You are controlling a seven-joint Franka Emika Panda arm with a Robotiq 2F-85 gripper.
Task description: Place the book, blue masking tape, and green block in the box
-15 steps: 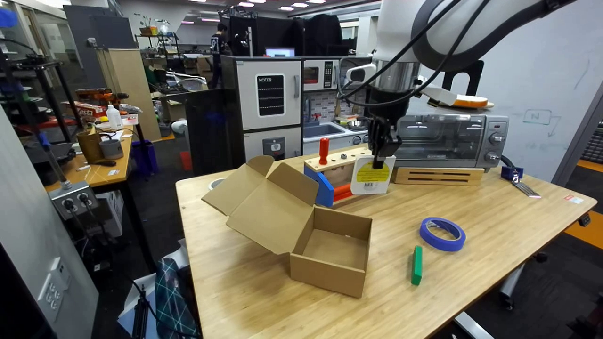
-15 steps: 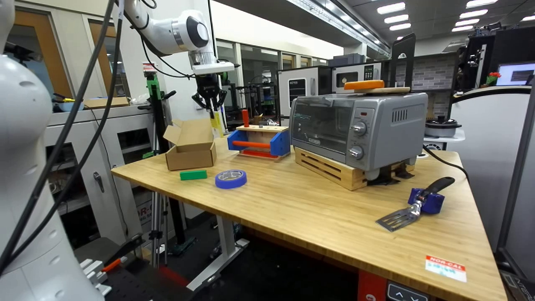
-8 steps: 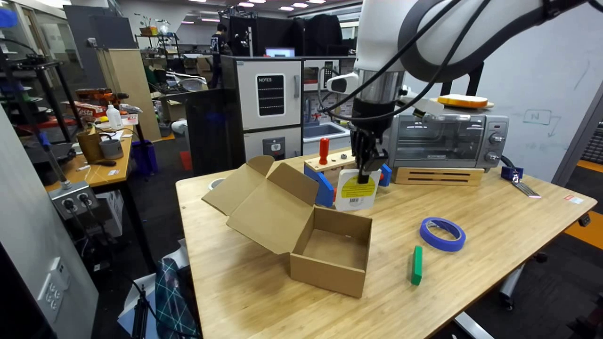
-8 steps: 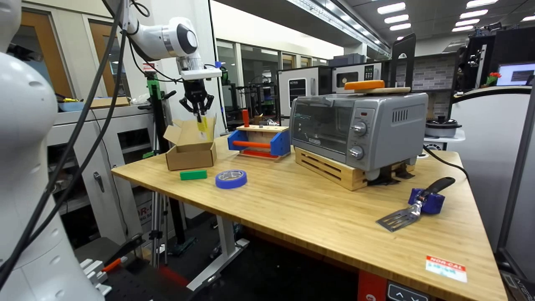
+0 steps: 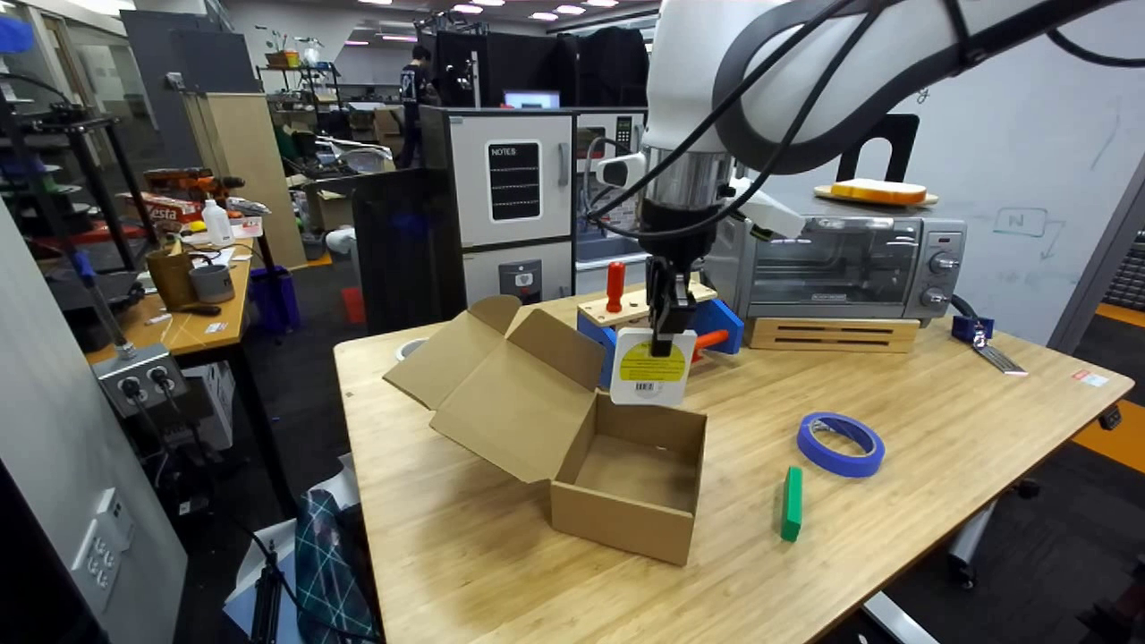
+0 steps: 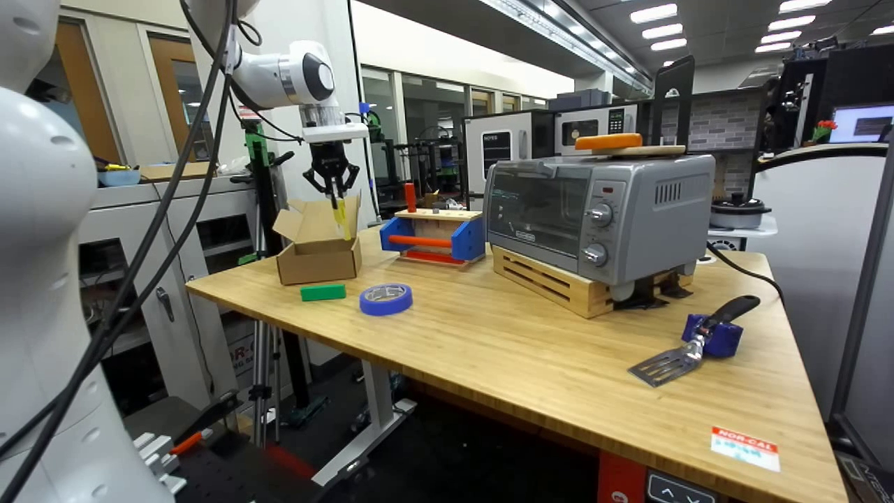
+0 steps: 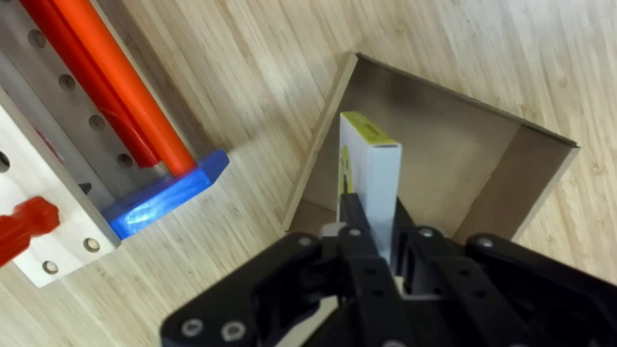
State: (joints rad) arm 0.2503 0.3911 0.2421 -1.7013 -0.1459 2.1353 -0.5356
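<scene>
None of three boxed, book (image 5: 644,383) held

I had the pincer (image 7: 375,203) closed on the book, the box (image 5: 617,529) below it; releasing the book, I judged, remained. The blue masking tape (image 5: 841,464) and green block (image 5: 792,505) lay on the table (image 5: 501,572), below and well apart from the pincer, both unboxed.

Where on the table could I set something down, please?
Bare table stretches from the blue masking tape to the spatula, before the toaster oven; more lies between spatula and sticker. It's crowded around the box: toy workbench, green block and, in the tool, the book.
</scene>
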